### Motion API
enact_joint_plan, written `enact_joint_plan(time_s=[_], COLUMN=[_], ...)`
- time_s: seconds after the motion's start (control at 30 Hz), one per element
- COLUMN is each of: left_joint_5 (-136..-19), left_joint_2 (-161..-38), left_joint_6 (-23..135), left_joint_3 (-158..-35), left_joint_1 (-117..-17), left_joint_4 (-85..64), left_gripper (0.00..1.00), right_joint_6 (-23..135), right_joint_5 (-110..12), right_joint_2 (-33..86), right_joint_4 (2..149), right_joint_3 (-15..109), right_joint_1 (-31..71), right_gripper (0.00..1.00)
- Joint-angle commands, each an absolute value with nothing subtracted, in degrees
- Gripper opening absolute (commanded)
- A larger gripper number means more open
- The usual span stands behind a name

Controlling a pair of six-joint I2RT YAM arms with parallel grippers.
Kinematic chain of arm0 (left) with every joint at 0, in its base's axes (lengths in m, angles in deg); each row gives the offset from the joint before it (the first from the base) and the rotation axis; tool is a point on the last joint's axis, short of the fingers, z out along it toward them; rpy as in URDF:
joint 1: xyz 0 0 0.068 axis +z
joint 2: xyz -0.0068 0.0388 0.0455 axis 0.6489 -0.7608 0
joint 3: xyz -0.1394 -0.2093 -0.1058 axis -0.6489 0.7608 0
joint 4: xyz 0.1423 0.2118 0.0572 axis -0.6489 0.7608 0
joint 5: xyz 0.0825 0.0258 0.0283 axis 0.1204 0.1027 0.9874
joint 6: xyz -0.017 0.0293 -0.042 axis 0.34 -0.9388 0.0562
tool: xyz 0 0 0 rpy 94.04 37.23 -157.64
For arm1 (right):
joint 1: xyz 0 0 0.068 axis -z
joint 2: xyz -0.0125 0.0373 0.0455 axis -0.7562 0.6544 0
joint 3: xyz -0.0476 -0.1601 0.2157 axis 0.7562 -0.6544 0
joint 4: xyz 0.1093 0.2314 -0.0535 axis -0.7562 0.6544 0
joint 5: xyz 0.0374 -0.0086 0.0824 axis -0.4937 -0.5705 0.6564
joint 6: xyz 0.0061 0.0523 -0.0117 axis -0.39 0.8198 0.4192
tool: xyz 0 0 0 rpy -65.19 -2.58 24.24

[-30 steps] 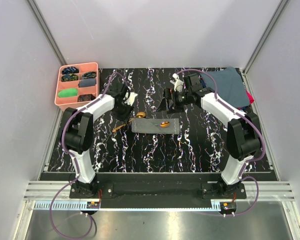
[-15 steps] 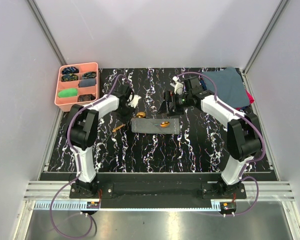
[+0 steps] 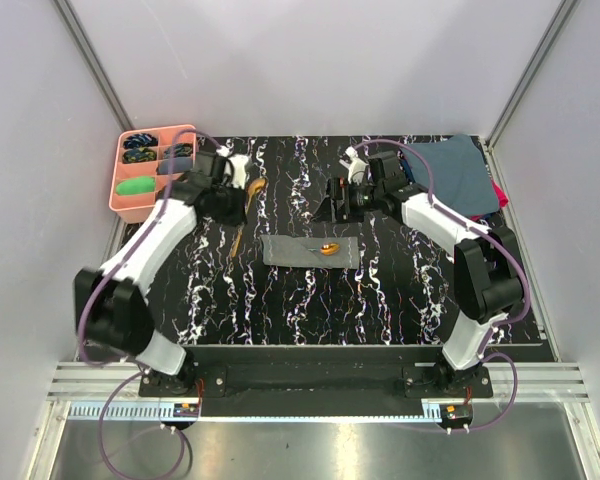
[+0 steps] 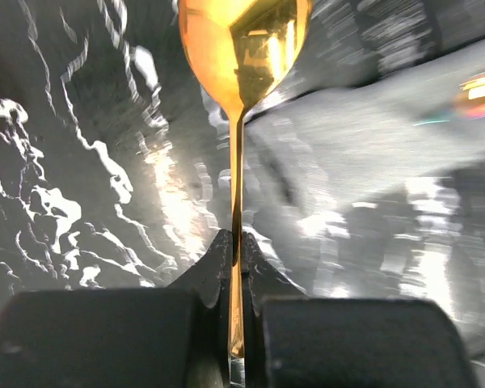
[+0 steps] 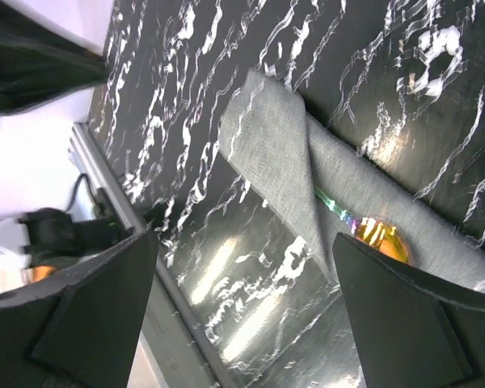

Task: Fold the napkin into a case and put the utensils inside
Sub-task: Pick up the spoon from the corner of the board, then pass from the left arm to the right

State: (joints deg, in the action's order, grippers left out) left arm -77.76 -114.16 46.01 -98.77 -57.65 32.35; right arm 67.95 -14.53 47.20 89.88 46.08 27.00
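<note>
The grey napkin (image 3: 298, 251) (image 5: 283, 153) lies folded as a narrow flat case mid-table. One gold utensil (image 3: 328, 248) (image 5: 377, 238) rests on it, its thin handle tucked under a fold and its head showing. My left gripper (image 4: 236, 242) (image 3: 236, 205) is shut on the handle of the other gold utensil (image 4: 241, 48) (image 3: 242, 228). It holds this one off the table, left of the case, with the head pointing away. My right gripper (image 5: 242, 242) (image 3: 338, 200) hovers open just behind the case, with nothing between its fingers.
A pink compartment tray (image 3: 120, 200) with small coloured items stands at the back left, close to my left arm. A dark blue cloth (image 3: 450, 170) lies at the back right, with something red (image 3: 500, 192) at its edge. The table top is black marble.
My left gripper has shut on the utensil that lay at the case's left end. It has swung that utensil left and back toward the pink tray. The right arm has barely moved.
</note>
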Motion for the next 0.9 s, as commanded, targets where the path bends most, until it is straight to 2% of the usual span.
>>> enact_joint_plan(time_s=[0.0, 0.1, 0.13, 0.17, 0.23, 0.37, 0.47, 0.57, 0.73, 0.87], left_joint_5=[-99.0, -109.2, -111.4, -116.3, -120.3, -129.6, -133.1, -135.7, -136.1, -136.3], left_joint_2=[-107.3, -104.7, -103.6, -101.3, -99.5, -94.4, -91.7, -90.0, -88.7, -88.1], left_joint_6=[56.6, 61.8, 63.4, 66.5, 68.8, 76.9, 81.6, 85.0, 86.3, 87.3], left_joint_3=[-94.7, -90.6, -89.1, -86.4, -84.6, -78.9, -74.9, -71.1, -68.2, -66.9], left_joint_1=[-55.7, -55.6, -55.5, -55.5, -55.5, -55.5, -55.5, -55.6, -57.5, -57.7], left_joint_4=[31.6, 30.8, 28.2, 26.8, 24.3, 18.3, 14.7, 12.0, 11.1, 9.9], left_gripper=[0.0, 0.0, 0.0, 0.0, 0.0, 0.0, 0.0, 0.0, 0.0, 0.0], right_joint_6=[60.2, 51.8, 50.1, 48.5, 40.5, 35.1, 33.2, 33.9, 34.3, 33.9], right_joint_5=[-11.5, -11.4, -11.2, -11.4, -11.0, -7.2, -4.9, 0.7, 0.8, 2.0], right_joint_2=[43.3, 37.9, 35.3, 34.4, 33.5, 34.3, 34.5, 34.7, 35.0, 34.9], right_joint_4=[75.6, 64.4, 59.8, 51.7, 49.3, 45.4, 41.6, 36.6, 34.0, 36.3], right_joint_3=[40.6, 33.8, 28.1, 25.8, 24.0, 24.3, 23.8, 22.9, 22.3, 22.9], right_joint_1=[26.2, 26.1, 26.1, 26.1, 24.9, 22.1, 20.3, 18.0, 15.9, 15.6], right_gripper=[1.0, 1.0, 1.0, 1.0, 1.0, 1.0, 0.97, 0.83, 0.83, 0.77])
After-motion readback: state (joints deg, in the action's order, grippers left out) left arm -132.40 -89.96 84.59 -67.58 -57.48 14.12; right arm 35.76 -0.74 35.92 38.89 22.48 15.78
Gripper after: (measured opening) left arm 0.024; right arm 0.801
